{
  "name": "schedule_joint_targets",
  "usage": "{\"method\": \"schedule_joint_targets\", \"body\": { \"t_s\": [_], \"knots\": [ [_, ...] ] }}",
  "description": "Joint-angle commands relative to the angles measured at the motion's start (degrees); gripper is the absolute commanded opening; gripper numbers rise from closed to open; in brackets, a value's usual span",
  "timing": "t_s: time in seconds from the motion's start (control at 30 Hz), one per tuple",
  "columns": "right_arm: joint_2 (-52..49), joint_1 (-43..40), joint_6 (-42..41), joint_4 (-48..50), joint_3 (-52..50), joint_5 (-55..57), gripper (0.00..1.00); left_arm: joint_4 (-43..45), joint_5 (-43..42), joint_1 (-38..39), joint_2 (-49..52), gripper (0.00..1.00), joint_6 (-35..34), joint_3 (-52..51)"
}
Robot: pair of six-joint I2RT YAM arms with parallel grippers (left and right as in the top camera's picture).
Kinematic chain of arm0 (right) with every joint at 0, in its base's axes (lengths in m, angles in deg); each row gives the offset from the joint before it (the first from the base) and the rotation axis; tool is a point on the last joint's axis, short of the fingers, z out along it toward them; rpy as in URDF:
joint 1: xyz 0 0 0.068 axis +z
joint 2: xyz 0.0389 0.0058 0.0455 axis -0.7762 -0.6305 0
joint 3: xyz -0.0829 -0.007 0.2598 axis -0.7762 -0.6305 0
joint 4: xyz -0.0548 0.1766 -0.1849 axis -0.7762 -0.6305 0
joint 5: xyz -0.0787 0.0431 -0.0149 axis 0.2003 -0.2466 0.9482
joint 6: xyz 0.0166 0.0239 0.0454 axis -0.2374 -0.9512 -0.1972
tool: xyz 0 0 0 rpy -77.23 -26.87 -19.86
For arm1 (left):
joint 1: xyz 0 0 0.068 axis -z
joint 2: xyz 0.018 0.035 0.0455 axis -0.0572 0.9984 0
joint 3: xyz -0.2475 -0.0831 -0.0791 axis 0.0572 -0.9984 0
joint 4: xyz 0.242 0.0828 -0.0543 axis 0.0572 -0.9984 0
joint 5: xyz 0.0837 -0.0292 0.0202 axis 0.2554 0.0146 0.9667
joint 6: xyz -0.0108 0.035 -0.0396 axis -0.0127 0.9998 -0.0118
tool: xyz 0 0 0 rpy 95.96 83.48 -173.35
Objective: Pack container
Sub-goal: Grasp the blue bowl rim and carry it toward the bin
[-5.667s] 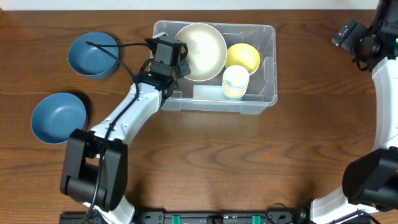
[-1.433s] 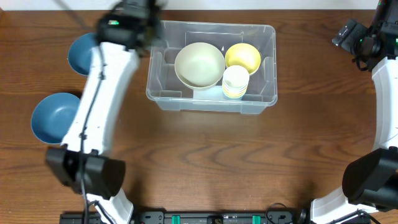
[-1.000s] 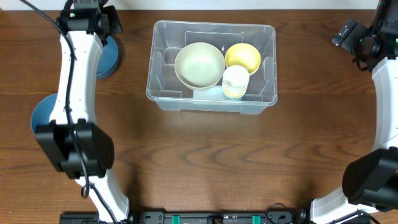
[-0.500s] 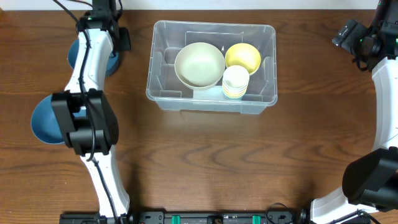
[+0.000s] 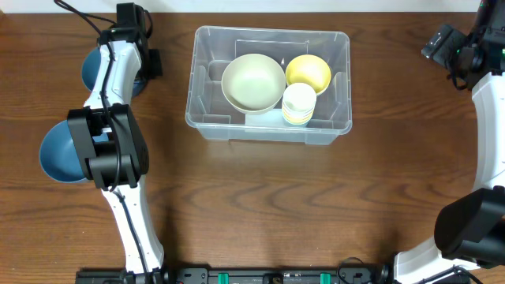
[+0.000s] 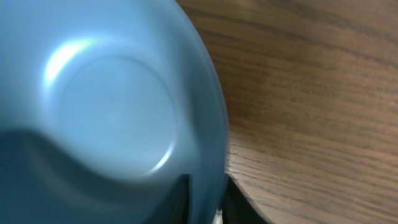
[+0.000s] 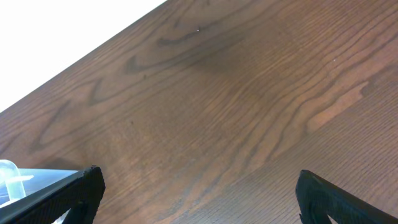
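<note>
The container (image 5: 207, 118), a clear bin, stands at the table's back middle. It holds a cream bowl (image 5: 252, 81), a yellow bowl (image 5: 308, 71) and a stack of pale cups (image 5: 298, 104). Left of it lies a blue bowl (image 5: 92, 69), which fills the left wrist view (image 6: 106, 112). My left gripper (image 5: 145, 69) (image 6: 202, 200) is closing on that bowl's right rim, one finger inside and one outside. My right gripper (image 5: 448, 43) (image 7: 199, 199) hangs open over bare wood at the far right, holding nothing.
A second blue bowl (image 5: 55, 154) sits at the left edge, partly under my left arm. A corner of the bin (image 7: 9, 177) shows at the left of the right wrist view. The table's back edge runs just behind the bin.
My left arm has swung from the bin to the far-left blue bowl, and its jaws are closing on the rim. The right arm has not moved.
</note>
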Motion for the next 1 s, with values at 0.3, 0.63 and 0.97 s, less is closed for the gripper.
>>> {"method": "schedule_joint_targets", "body": {
  "t_s": [0.3,0.63,0.97],
  "knots": [
    [0.8,-0.2,-0.5,0.1,0.7,0.3,0.99,-3.8,0.2,-0.2,-1.4,0.05,-4.2,-0.6],
    [0.8,-0.2,-0.5,0.1,0.7,0.3,0.99,-6.4,-0.2,-0.2,-11.2,0.06,-6.5,-0.6],
    [0.8,-0.2,-0.5,0.1,0.7,0.3,0.99,-7.9,-7.9,2.4,-26.1,0.06,-7.6,-0.6]
  ]
}}
